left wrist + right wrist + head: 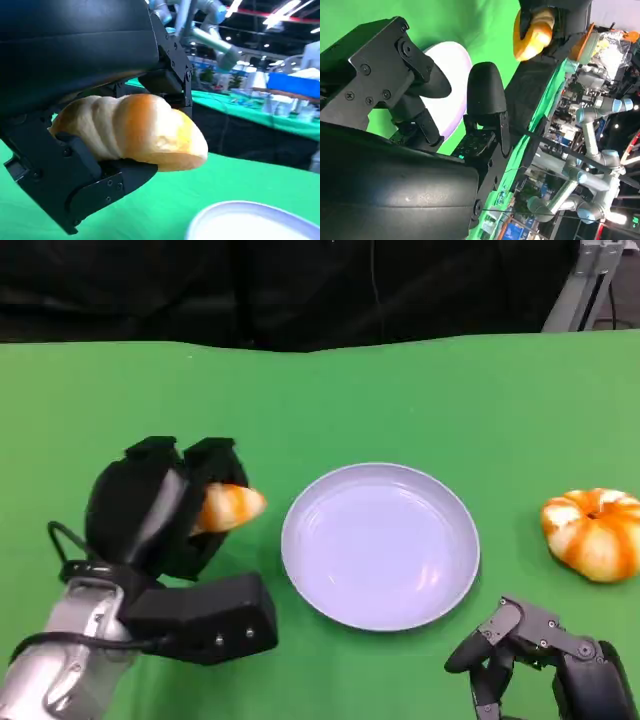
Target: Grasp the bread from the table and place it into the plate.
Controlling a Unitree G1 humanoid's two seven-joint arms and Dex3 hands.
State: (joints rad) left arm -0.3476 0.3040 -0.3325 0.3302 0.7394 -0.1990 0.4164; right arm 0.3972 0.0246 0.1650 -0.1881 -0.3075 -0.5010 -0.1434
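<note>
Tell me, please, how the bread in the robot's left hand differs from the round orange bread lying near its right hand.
The held bread is elongated and ridged; the round bread is pumpkin-shaped, with lobes around a central dimple. The left hand grips the held bread clear of the plate; the round bread rests untouched on the green table, beyond the right hand. The round bread looks bigger. Both are golden-orange with paler patches.

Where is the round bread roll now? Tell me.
In the head view, the round bread roll sits on the green table, right of the plate.
</note>
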